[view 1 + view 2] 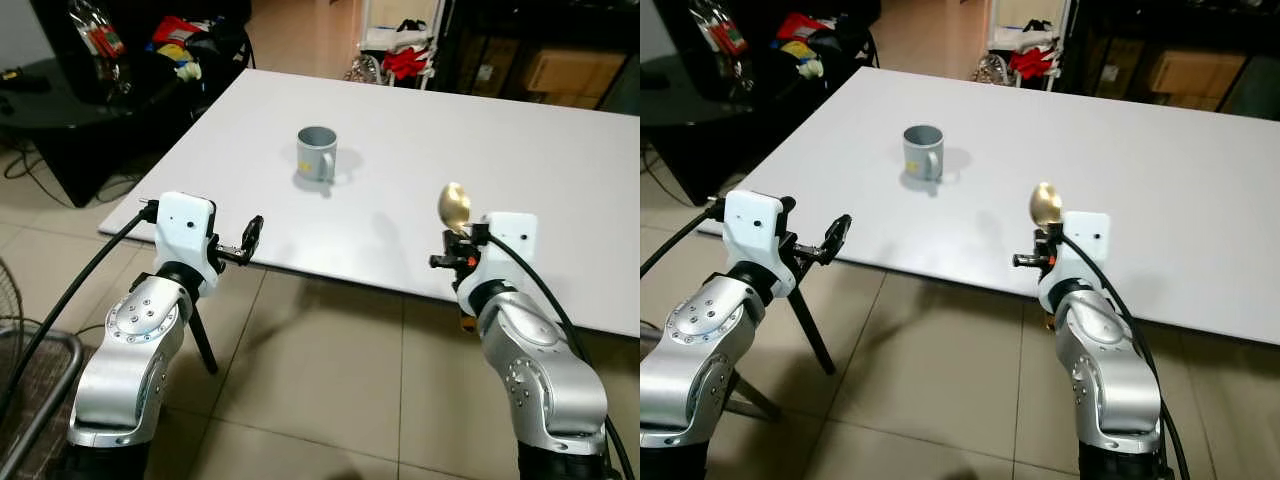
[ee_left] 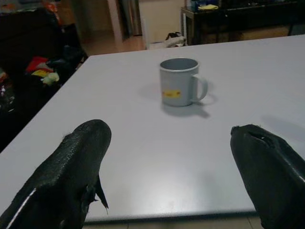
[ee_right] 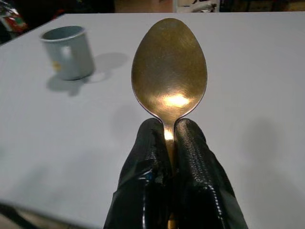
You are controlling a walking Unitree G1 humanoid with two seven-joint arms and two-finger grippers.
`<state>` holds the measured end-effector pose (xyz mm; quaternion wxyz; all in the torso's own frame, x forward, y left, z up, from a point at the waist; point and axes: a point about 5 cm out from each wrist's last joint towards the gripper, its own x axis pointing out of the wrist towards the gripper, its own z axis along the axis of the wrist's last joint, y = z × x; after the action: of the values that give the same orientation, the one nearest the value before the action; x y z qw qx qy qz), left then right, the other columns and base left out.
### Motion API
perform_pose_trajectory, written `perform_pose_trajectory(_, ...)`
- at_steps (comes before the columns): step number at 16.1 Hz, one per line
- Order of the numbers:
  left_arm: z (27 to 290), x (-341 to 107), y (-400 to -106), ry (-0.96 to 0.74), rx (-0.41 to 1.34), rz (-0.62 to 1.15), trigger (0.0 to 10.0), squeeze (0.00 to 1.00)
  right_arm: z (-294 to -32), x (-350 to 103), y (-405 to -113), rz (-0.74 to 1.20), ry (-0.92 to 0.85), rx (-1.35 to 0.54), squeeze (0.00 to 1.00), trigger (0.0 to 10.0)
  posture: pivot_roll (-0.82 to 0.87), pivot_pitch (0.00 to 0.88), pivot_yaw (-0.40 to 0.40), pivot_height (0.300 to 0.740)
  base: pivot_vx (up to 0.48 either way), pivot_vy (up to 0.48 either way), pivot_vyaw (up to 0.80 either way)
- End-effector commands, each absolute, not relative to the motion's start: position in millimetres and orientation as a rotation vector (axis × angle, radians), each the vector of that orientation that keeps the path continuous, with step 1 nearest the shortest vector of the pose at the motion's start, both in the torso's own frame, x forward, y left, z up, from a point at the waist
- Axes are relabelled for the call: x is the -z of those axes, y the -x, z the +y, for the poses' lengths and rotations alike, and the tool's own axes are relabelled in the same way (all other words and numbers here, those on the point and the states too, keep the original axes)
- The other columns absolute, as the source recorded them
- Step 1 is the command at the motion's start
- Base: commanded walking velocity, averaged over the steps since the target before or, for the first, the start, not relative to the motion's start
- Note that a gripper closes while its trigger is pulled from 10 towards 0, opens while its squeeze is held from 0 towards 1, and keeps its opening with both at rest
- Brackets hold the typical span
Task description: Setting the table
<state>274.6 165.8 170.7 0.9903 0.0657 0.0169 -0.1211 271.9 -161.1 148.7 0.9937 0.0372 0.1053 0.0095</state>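
Right gripper point(image 3: 167, 143) pinches a gold spoon point(image 3: 169, 71) upright above the white table's point(image 1: 520, 160) near edge.
Left gripper point(image 2: 167, 167) gapes wide; grey cylindrical mug point(image 1: 317, 153) stands mid-table, contents hidden.

A counter point(image 1: 560, 170) is seen ahead, with a mug point(image 1: 317, 153) standing on it toward the robot's left, well back from the near edge. The left tool point(image 1: 248, 240) is held at the near edge of the counter, with its fingers spread apart and the mug beyond them. To the right, a spoon point(image 1: 454, 208) is pinched between the closed fingers of the right tool point(image 1: 452, 258), its bowl raised over the near edge, well apart from the mug.
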Motion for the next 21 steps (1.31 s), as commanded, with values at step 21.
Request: perform_pose_trajectory(21,144.9,-164.6,-279.6,-0.102,0.369,0.049,10.0,0.0,-170.4,-154.1,-254.1,0.169,0.008,0.01,0.0,10.0,0.06,0.0,0.072,0.74,0.318,0.0,0.0)
